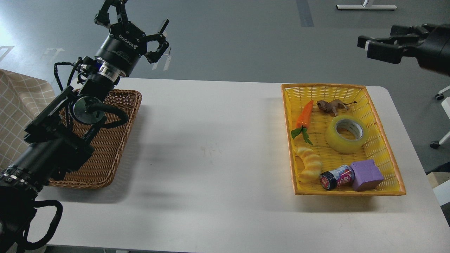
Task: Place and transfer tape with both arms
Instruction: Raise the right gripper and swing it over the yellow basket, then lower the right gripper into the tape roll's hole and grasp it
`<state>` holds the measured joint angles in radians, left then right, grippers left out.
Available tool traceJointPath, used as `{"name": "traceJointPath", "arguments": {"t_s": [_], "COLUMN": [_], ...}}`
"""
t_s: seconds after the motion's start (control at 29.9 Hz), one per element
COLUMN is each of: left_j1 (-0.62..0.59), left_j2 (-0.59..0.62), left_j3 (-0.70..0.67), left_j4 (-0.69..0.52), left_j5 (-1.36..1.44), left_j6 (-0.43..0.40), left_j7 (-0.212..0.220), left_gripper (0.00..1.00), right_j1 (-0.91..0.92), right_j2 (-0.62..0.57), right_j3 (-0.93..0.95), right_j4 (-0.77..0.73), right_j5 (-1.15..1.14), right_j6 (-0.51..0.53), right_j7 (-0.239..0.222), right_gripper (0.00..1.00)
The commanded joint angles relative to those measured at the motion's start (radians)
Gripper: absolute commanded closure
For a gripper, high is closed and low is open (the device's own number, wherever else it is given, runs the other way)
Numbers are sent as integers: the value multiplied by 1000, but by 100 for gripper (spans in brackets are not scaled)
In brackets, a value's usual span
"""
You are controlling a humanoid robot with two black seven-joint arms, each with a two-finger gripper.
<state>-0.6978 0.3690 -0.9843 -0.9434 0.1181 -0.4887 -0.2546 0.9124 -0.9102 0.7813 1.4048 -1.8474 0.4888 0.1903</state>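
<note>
The tape (345, 134), a wide translucent yellow roll with a grey-white core, lies flat in the yellow basket (389, 151) at the right of the table. My left gripper (135, 19) is raised above the far left table edge, over the brown basket (105, 154). Its fingers are spread open and hold nothing. My right gripper (378, 44) hangs in the air beyond the far right corner of the table, above and behind the yellow basket. Its fingers point left, look apart, and hold nothing. Both grippers are far from the tape.
The yellow basket also holds a toy carrot (304, 116), a brown animal figure (331, 105), a yellow croissant toy (308, 163), a small jar (336, 177) and a purple block (366, 174). The white table (211, 147) lies between the baskets. A checked cloth (17, 116) is at the left edge.
</note>
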Motion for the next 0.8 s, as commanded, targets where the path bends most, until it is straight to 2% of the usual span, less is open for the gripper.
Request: {"name": "traceJointPath", "arguments": {"t_s": [0.0,0.37,0.77], "left_j1": [1,3,11], "left_j2": [-4,1,1], "left_j3": [-4,-4,-4], "left_j4": [0,-1,-1], "left_j5": [0,0,0], "left_j6": [0,0,0], "left_j7": [0,0,0], "left_gripper": [2,2,2], "right_j1": [-1,-4,-3], "right_j2": [1,71,123], "right_j3": [-57,-203,-333], "right_j4": [-1,-64,-286], "right_j5": [-45,-237,-288], "right_j6": [0,0,0], "right_j7": [0,-2,-2], "right_gripper": [1,6,7]}}
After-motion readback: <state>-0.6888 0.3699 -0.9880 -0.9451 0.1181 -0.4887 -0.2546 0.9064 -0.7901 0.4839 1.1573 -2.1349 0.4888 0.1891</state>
